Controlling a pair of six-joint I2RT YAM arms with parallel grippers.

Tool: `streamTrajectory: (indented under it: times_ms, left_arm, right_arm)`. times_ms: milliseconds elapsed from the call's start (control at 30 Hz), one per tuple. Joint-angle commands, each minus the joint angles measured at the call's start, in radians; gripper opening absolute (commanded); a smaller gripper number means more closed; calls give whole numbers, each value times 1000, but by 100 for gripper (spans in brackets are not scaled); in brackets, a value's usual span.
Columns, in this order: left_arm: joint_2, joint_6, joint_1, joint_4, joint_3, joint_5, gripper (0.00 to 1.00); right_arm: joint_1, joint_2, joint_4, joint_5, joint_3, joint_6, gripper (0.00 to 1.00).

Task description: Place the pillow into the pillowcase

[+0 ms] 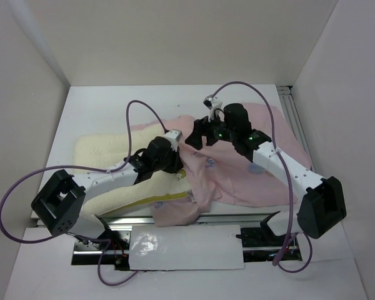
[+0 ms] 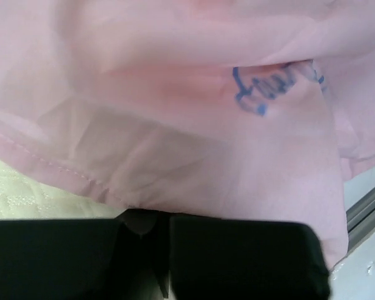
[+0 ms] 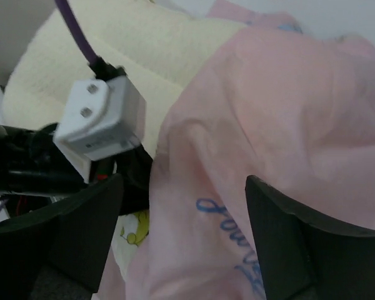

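Observation:
The cream-yellow pillow lies at the left of the table, its right end under the pale pink pillowcase, which spreads over the middle and right. My left gripper is at the pillowcase's left edge. In the left wrist view its black fingers are pressed together, with the pink pillowcase hem running into their tips and the pillow just beside. My right gripper hangs open over the pillowcase, pink cloth with blue script between its spread fingers. The pillow shows beyond.
White walls close in the table on three sides. A metal rail runs along the near edge and another along the right side. Purple cables loop above both arms. The left arm's white wrist camera is close to my right gripper.

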State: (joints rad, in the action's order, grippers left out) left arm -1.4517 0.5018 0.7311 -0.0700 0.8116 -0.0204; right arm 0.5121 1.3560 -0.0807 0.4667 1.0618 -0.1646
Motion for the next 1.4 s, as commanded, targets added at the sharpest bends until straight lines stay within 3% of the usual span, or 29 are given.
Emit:
streamTrajectory:
  times_ms: [0,100,200,233,267,400,500,767,800,833,900,1000,1033,1367]
  left_arm:
    - [45,-35,-16,24,23,0,10]
    - [111,-48,-16,146,23,13,31]
    - [161,-5,-16,303,46,-25,60]
    - [186,9,-16,350,60,-36,73]
    - [195,38,-16,393,90,-68,100]
    - [180,139,-62,584,184,-168,100]
    - [105,211,-169,723,248,-190,100]
    - [-63,178,-276,560,173,-20,100]
    - [-85,178,-276,541,173,-19,96]
    - [-108,159,-276,526,173,14,80]
    - [-178,146,-276,475,184,52,63]
    - [-252,132,-276,429,231,114,5]
    - [-298,123,-285,420,262,123,0]
    - [-332,-21,-315,309,396,76,0]
  right_arm:
    - [-13,-28,-181,-166,67,-10,87]
    - [-58,-17,-203,-279,108,-44,88]
    - [-84,21,-217,-313,151,-44,88]
    - [-84,37,-226,-313,167,-44,88]
    - [-84,52,-226,-324,179,-44,88]
    - [-75,139,-191,-242,234,-44,84]
    - [-37,231,-226,-229,277,-20,82]
    - [52,319,-251,-252,242,-9,82]
    - [61,346,-237,-252,242,-9,82]
    - [62,362,-217,-241,242,-18,80]
    - [62,422,-194,-241,263,-18,79]
    - [62,503,-205,-290,349,-18,76]
    - [62,518,-223,-299,369,-18,76]
    - [37,569,-329,-523,622,56,80]
